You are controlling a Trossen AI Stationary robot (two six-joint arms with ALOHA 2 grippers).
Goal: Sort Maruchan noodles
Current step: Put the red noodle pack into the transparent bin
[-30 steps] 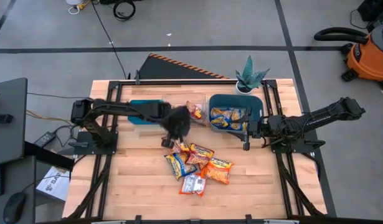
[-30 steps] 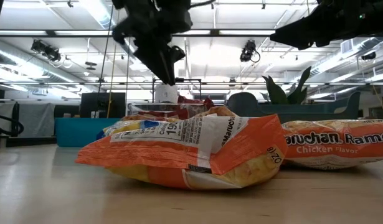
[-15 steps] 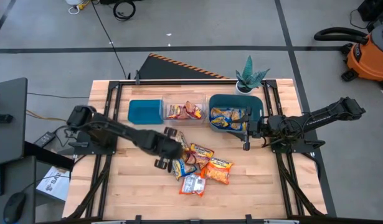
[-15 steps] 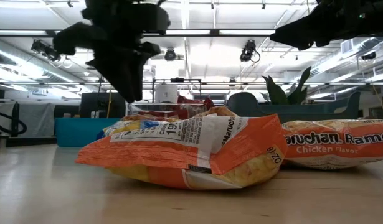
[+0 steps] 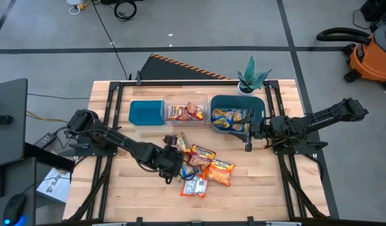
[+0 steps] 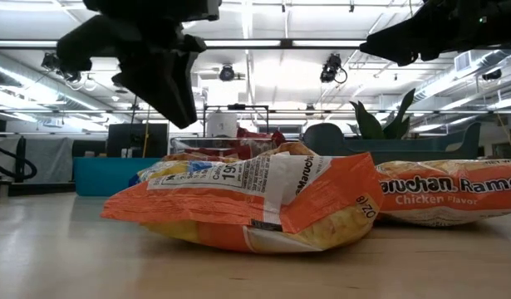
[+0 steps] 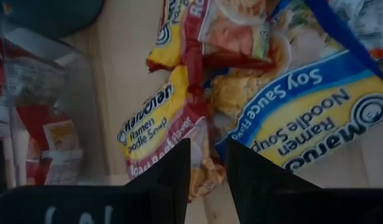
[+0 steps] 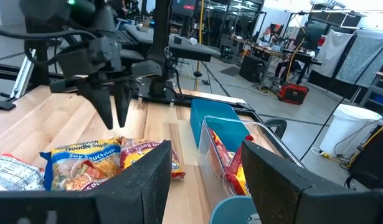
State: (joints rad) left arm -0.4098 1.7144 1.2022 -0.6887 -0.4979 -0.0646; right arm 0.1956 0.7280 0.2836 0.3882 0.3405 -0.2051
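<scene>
The loose Maruchan packets [image 5: 202, 166] lie in a pile on the table's middle: yellow-and-blue [image 7: 303, 118], red-orange [image 7: 166, 134], orange [image 6: 247, 203] and a silvery-white one [image 5: 194, 186]. My left gripper [image 5: 174, 168] hovers over the pile's left side, above the red-orange packet, with its fingers a narrow gap apart and nothing between them. It also shows in the right wrist view [image 8: 114, 115]. My right gripper [image 5: 247, 135] waits open beside the round teal bin [image 5: 260, 103], holding nothing.
At the far side stand a small teal bin [image 5: 146, 113], a clear bin [image 5: 186, 100] with red packets and the round teal bin with yellow-and-blue packets. A potted plant [image 5: 250, 78] stands behind them. Bare wood lies left and near of the pile.
My left gripper has swung from above the clear bin toward the table's near edge and now hangs over the left side of the pile. The right arm has kept still.
</scene>
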